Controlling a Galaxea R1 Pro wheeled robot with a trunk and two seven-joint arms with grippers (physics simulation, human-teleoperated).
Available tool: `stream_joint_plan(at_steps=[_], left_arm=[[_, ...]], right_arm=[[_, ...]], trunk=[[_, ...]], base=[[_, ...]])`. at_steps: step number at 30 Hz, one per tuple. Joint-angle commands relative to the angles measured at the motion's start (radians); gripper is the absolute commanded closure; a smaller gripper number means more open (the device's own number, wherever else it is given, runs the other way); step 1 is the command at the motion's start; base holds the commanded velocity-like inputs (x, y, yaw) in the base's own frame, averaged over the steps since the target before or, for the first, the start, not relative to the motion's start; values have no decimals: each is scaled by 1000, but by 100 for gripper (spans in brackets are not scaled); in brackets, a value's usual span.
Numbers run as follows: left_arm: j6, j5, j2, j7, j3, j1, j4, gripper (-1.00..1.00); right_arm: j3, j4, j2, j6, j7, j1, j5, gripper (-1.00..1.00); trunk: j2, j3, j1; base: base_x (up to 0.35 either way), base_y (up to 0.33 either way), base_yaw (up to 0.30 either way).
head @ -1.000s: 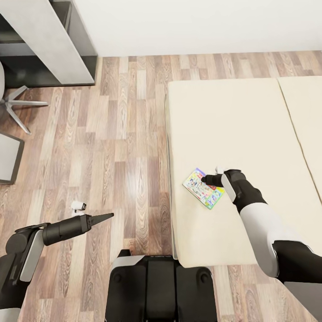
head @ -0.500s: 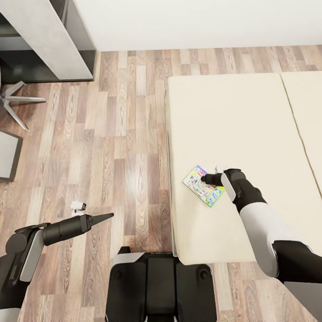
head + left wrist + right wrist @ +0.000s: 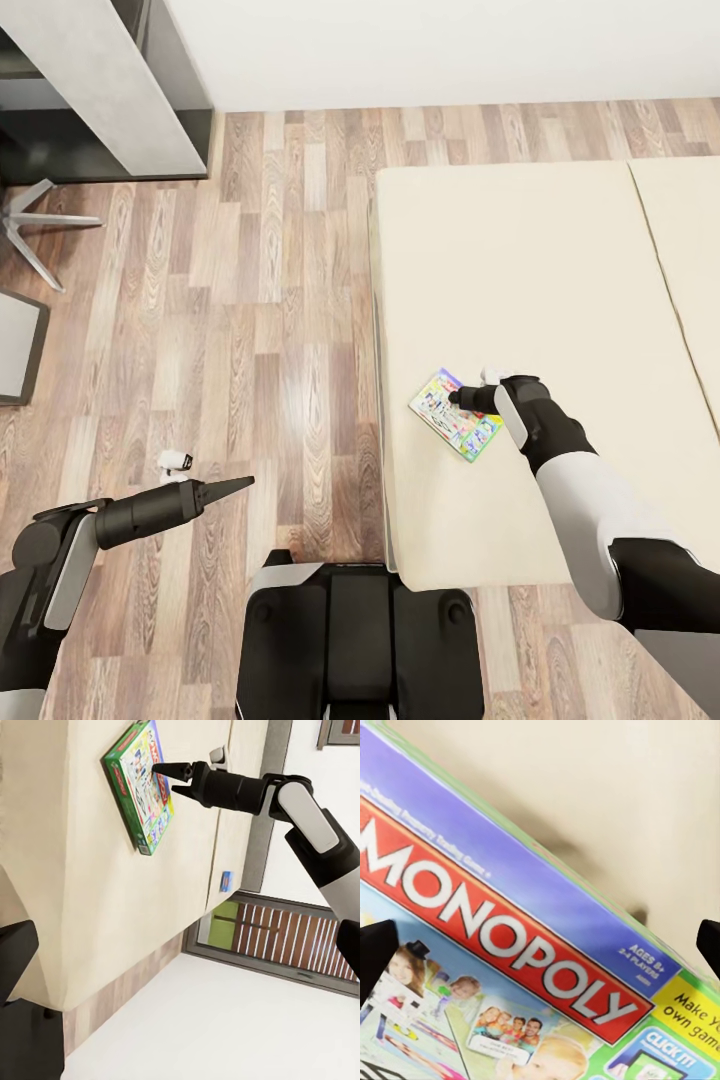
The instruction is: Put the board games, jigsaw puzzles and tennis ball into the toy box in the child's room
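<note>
A board game (image 3: 456,418), a flat printed box with a red "MONOPOLY" banner (image 3: 502,937) across its lid, is seen lying flat on the beige mattress of the bed (image 3: 520,260), close to the mattress's left edge and at about 4 o'clock from the centre of the head view. The right gripper (image 3: 462,399) is positioned directly over the box's upper right edge, at roughly 1 o'clock from the box's centre. In the left wrist view, the gripper (image 3: 174,780) is shown with its two fingers parted, nothing being held between them; their tips are just above the lid. Contact with the lid cannot be determined.

The left gripper (image 3: 240,485) is held over the wooden floor (image 3: 260,330), at about 8 o'clock in the head view, well apart from the bed. Its fingers are wide open, with nothing grasped.
</note>
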Motion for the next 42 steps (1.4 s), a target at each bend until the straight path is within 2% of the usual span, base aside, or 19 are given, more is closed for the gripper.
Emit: stream_joint_plan(at_steps=[1, 14, 31, 42], left_arm=[[6, 1, 0, -2, 0, -1, 0, -100], [6, 1, 0, -2, 0, -1, 0, -100], [6, 1, 0, -2, 0, -1, 0, -100], [6, 1, 0, -2, 0, -1, 0, -100]], right_arm=[[-5, 24, 1, 3, 3, 1, 5, -100], [-5, 24, 2, 3, 3, 1, 5, -100], [-5, 23, 3, 3, 3, 1, 5, -100], [-4, 23, 4, 3, 3, 1, 5, -100]], trunk=[[0, -1, 2], [0, -12, 2], [0, -13, 2], [0, -13, 2]], base=[[0, 0, 0], [0, 0, 0], [0, 2, 0], [0, 85, 0]])
